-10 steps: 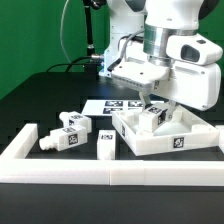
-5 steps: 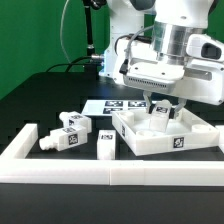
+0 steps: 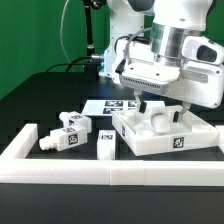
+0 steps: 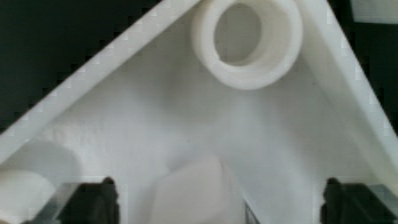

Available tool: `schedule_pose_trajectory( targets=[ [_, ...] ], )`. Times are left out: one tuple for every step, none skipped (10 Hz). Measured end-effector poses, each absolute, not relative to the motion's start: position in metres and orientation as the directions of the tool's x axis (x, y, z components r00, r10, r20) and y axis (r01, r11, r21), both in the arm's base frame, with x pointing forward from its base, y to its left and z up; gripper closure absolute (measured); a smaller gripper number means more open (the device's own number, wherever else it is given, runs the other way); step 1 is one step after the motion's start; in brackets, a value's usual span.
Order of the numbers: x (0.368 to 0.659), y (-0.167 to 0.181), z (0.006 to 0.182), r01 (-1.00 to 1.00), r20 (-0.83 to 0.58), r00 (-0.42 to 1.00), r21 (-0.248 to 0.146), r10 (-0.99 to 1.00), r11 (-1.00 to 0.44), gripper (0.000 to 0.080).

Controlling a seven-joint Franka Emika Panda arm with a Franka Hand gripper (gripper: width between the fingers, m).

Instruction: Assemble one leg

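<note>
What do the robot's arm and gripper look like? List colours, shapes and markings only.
The arm has glossy white rounded shells, with a grey metallic cylinder at the wrist. The gripper has a wide, boxy white body and ends in two short black fingers. No printed markings can be read on it.

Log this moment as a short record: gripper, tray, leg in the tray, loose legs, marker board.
gripper: open, jaws wide apart, over the tray
tray: white, raised rim; round socket in an inner corner
leg in tray: stands inside, apart from the fingers
loose legs: three, on the table at the exterior view's left of the tray
marker board: flat on the table behind the tray
</note>
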State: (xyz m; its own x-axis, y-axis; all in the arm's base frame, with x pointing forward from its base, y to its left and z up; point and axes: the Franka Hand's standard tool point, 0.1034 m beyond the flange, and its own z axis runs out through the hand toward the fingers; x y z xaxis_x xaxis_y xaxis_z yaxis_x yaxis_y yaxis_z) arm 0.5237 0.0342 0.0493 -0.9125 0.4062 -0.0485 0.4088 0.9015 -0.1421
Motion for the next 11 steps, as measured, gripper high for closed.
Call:
schedule_pose_trajectory(
  targets=[
    [0.526, 0.035, 0.053, 0.417, -0.055, -0.909, -0.141, 0.413, 0.898, 0.0156],
    [0.53, 0.034, 0.062, 0.426, -0.07, -0.905, -0.136, 0.42, 0.894, 0.0156],
    [0.534, 0.032, 0.068, 0.441, -0.082, -0.897, -0.133, 0.434, 0.888, 0.0151],
    [0.532, 0.032, 0.065, 0.446, -0.077, -0.895, -0.135, 0.44, 0.885, 0.0151],
    [0.531, 0.032, 0.064, 0.485, -0.081, -0.874, -0.133, 0.478, 0.864, 0.015],
    [0.531, 0.032, 0.064, 0.551, -0.09, -0.834, -0.126, 0.544, 0.825, 0.015],
    [0.53, 0.031, 0.062, 0.68, -0.108, -0.733, -0.098, 0.672, 0.726, 0.015],
    [0.523, 0.025, 0.057, 0.835, -0.124, -0.549, -0.049, 0.826, 0.548, 0.015],
    [0.52, 0.024, 0.055, 0.907, -0.128, -0.421, -0.028, 0.898, 0.421, 0.015],
    [0.521, 0.027, 0.055, 0.942, -0.132, -0.333, -0.018, 0.934, 0.334, 0.015],
    [0.521, 0.028, 0.055, 0.955, -0.132, -0.297, -0.014, 0.946, 0.298, 0.015]
  ],
)
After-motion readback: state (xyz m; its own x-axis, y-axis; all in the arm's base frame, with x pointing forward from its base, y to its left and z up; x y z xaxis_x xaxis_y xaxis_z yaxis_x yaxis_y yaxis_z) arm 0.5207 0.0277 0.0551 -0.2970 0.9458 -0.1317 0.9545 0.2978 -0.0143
